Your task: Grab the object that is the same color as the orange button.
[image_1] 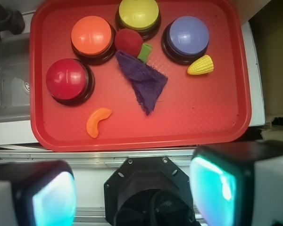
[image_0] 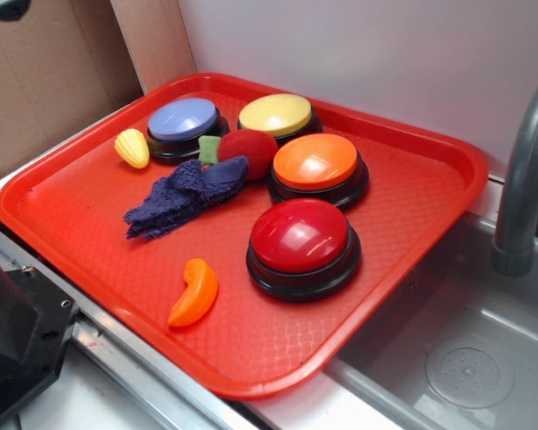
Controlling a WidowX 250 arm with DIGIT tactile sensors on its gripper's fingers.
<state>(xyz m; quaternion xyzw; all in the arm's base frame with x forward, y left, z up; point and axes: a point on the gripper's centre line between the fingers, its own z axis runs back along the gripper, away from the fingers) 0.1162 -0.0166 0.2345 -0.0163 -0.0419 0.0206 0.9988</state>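
A small glossy orange crescent toy [image_0: 195, 292] lies on the red tray [image_0: 403, 233] near its front edge, left of the red button; it also shows in the wrist view [image_1: 97, 122]. The orange button [image_0: 316, 166] stands behind the red button [image_0: 302, 244], and shows in the wrist view [image_1: 91, 37]. My gripper [image_1: 137, 190] is open and empty, high above the robot base, off the tray's near edge. Its two fingers [image_1: 212, 186] stand wide apart. The gripper does not show in the exterior view.
On the tray also stand a yellow button [image_0: 276, 116] and a blue button [image_0: 184, 125], with a yellow corn toy [image_0: 133, 148], a purple cloth [image_0: 184, 195] and a red ball [image_0: 248, 152]. A sink [image_0: 466, 358] with a grey faucet [image_0: 524, 179] is at the right. Cardboard stands at the back left.
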